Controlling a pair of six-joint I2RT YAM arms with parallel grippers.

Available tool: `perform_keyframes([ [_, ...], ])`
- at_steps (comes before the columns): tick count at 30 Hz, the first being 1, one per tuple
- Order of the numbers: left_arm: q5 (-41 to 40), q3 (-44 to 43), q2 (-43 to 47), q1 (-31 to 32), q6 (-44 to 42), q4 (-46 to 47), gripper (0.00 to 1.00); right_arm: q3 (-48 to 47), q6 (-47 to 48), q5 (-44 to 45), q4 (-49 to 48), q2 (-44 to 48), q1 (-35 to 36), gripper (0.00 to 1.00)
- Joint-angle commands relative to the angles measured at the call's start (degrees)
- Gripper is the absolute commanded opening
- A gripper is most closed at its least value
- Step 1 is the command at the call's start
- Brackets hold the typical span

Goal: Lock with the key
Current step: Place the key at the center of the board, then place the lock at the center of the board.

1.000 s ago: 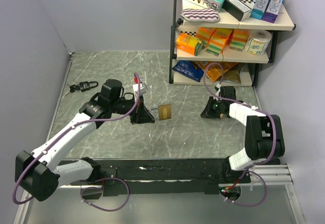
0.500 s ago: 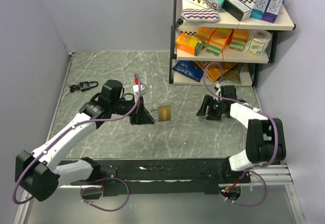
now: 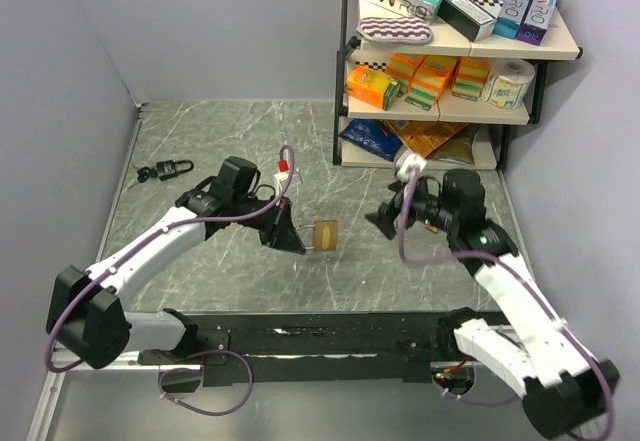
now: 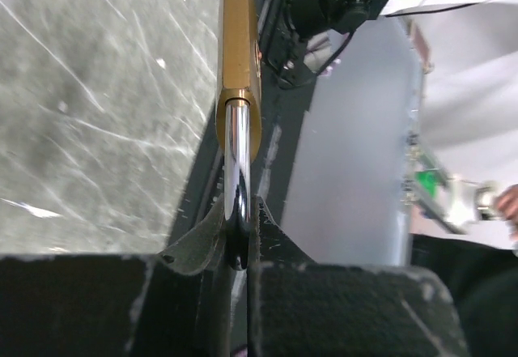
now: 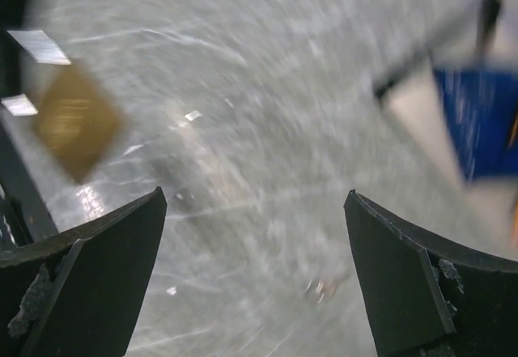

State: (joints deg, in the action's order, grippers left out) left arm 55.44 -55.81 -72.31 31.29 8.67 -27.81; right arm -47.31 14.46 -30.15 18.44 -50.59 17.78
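Item one — brass padlock (image 3: 325, 234), centre of the overhead frame, above the marble table (image 3: 220, 131). We see its steel shackle (image 4: 236, 171) pinched between the pressed-together fingers of the left gripper (image 3: 300, 241).

Item two — right gripper (image 3: 382, 219), right of centre, jaws spread wide and apart from the padlock.

We also list a dark padlock (image 3: 178, 168) at upper left.

Brass padlock (image 4: 239, 49), glossy steel shackle (image 4: 236, 167)

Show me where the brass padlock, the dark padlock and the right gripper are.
brass padlock (image 3: 325, 233): top external view, on its body.
dark padlock (image 3: 180, 168): top external view, on its middle.
right gripper (image 5: 255, 201): right wrist view, midway between its open fingertips.
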Motion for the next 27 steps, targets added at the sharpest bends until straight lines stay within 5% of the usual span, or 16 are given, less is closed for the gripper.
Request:
perform_keyframes([
  [1,7.7,-4.4,-0.9,0.1,5.0,2.2,0.01,0.9,21.1,-2.5,-0.9,5.3,8.8,0.99],
  [12,6.3,-3.1,-1.0,2.5,12.8,5.7,0.01,1.7,32.5,8.9,-3.8,1.4,33.2,0.99],
  [27,5.8,-3.0,-0.5,3.6,13.6,6.5,0.01,2.7,30.3,16.1,-10.5,-5.8,36.9,0.94],
])
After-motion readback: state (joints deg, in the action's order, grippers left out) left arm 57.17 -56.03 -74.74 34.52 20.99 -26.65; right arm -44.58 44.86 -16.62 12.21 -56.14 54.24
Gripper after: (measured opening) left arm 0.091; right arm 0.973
